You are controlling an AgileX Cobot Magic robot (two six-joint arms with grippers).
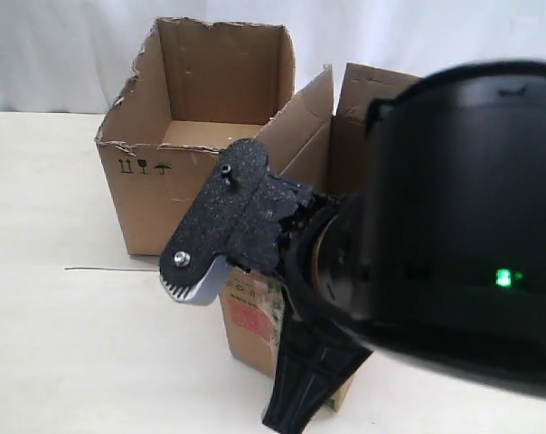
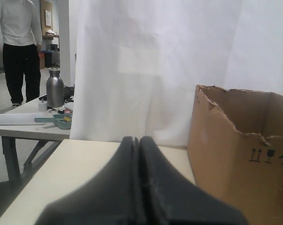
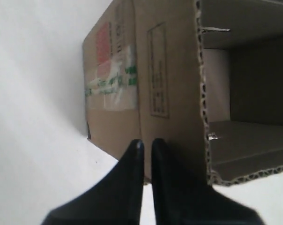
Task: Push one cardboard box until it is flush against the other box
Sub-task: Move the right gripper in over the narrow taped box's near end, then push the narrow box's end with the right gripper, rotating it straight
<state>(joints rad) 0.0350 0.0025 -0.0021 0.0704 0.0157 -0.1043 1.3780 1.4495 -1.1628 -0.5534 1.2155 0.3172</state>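
Observation:
The cardboard box [image 1: 251,318], narrow with raised flaps, a red square print and green-striped tape, stands right of centre, mostly hidden behind my right arm. The other box [image 1: 164,194], wider with a ragged torn rim and black handling symbols, stands behind it to the left. Whether the two touch is hidden. My right gripper [image 1: 280,421] points down at the narrow box's front corner. In the right wrist view its fingers [image 3: 145,142] are almost together, empty, close to the box's side [image 3: 127,70]. My left gripper [image 2: 136,138] is shut and empty, left of the wider box [image 2: 226,150].
A white curtain [image 1: 65,54] hangs behind the cream table [image 1: 47,344]. A thin dark line [image 1: 106,268] lies on the table left of the boxes. Beyond the table's far side, a second table carries a steel bottle [image 2: 55,88], and a person [image 2: 17,47] stands there.

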